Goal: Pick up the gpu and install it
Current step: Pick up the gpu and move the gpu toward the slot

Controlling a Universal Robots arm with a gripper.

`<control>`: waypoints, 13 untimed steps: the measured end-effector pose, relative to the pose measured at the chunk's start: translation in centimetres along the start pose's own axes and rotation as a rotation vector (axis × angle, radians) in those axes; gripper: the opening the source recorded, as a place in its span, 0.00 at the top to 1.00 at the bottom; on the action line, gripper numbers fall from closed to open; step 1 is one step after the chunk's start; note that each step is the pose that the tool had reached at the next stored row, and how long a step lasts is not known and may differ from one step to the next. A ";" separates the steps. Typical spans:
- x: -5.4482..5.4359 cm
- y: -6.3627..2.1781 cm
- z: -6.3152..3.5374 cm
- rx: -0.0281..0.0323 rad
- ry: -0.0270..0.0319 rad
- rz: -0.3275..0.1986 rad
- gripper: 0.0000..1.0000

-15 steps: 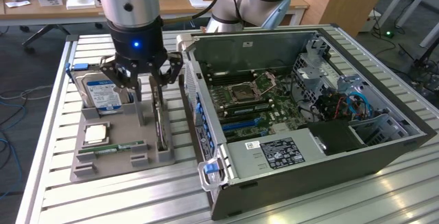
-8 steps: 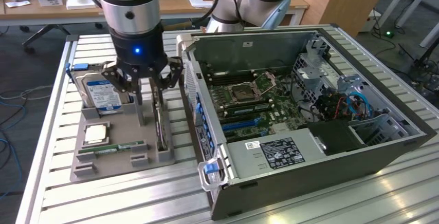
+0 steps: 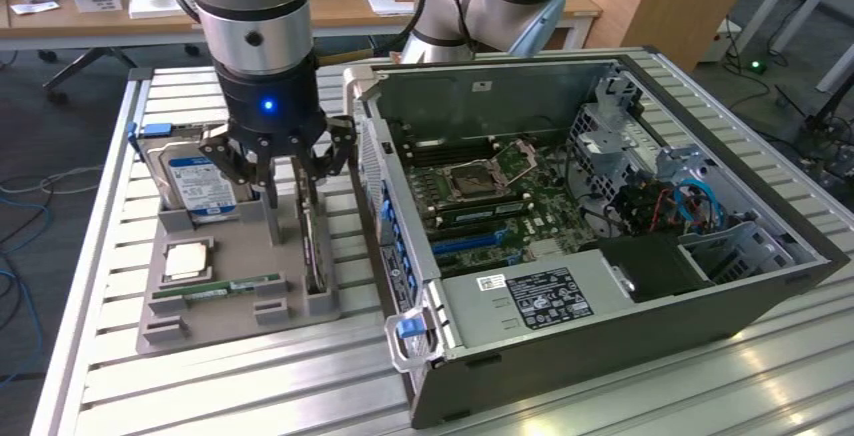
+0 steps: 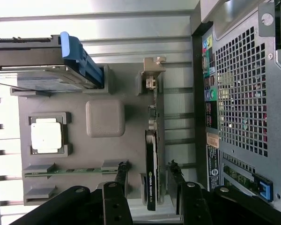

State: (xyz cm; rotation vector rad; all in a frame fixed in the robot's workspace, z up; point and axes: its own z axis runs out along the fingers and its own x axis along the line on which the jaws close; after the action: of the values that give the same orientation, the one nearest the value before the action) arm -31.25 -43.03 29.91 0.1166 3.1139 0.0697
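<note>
The pincer (image 4: 148, 168) hangs open, its black fingers (image 4: 122, 169) either side of the thin, flat gpu (image 4: 151, 154) standing edgewise in the grey tray (image 4: 77, 136).

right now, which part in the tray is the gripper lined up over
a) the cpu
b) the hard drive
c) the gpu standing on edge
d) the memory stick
c: in the wrist view the open gripper has one finger on each side of the gpu, which stands on edge in its slot in the grey tray, with a gap on both sides.
</note>
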 end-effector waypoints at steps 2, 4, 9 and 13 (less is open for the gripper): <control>0.0 0.00 0.01 -0.0001 -0.0001 0.000 0.53; 0.0 0.01 0.02 -0.0003 -0.0003 0.000 0.53; -0.3 0.03 0.13 -0.0003 -0.0003 0.000 0.53; -0.6 0.02 0.57 -0.0001 -0.0001 0.000 0.53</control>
State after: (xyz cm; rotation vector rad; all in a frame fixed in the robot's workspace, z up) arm -30.65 -43.03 29.35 0.1166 3.1137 0.0698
